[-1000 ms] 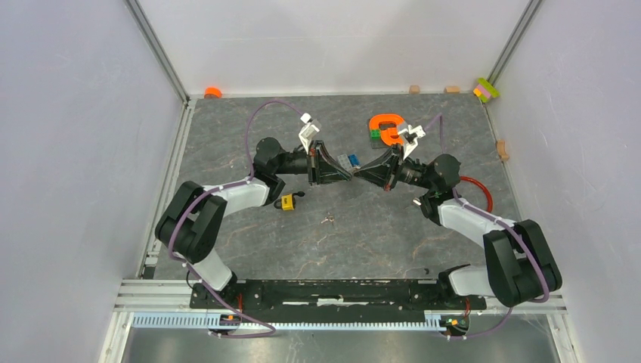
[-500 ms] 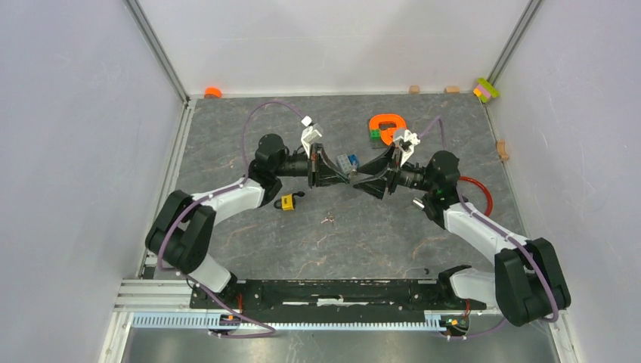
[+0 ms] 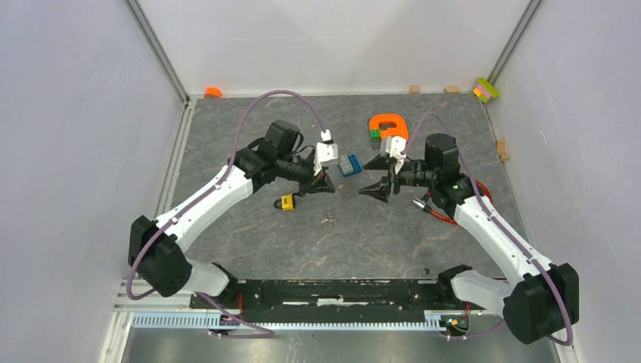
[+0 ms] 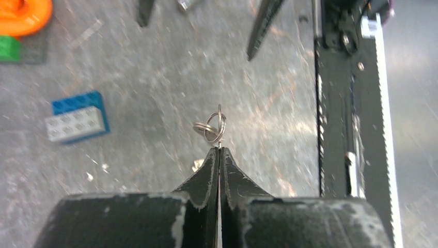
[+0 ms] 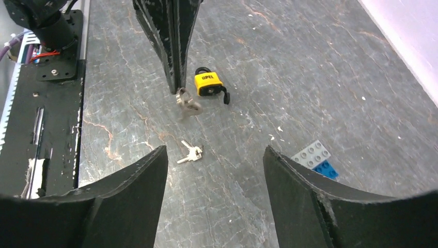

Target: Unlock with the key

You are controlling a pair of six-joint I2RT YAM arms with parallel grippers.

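Observation:
The left wrist view shows my left gripper point(image 4: 219, 151) shut on the key point(image 4: 215, 127), whose silver ring sticks out past the fingertips. In the right wrist view that held key point(image 5: 187, 102) hangs just left of the small yellow padlock point(image 5: 209, 83), a little apart from it. The padlock point(image 3: 287, 201) lies on the grey table, below the left gripper point(image 3: 330, 187). A second small key bunch point(image 5: 190, 151) lies loose on the table nearer the arm bases. My right gripper point(image 5: 215, 150) stands open and empty, facing the left one from the right point(image 3: 373, 178).
A blue-and-grey brick point(image 3: 349, 164) lies between the two grippers at the back. An orange ring point(image 3: 388, 125) and a green brick point(image 3: 375, 134) sit behind the right gripper. A red cable point(image 3: 472, 190) loops under the right arm. The black rail point(image 4: 341, 103) runs along the near edge.
The two grippers met at the table's centre; the right one has opened and drawn back. The left one, shut on the key, has turned and swung down-left toward the padlock.

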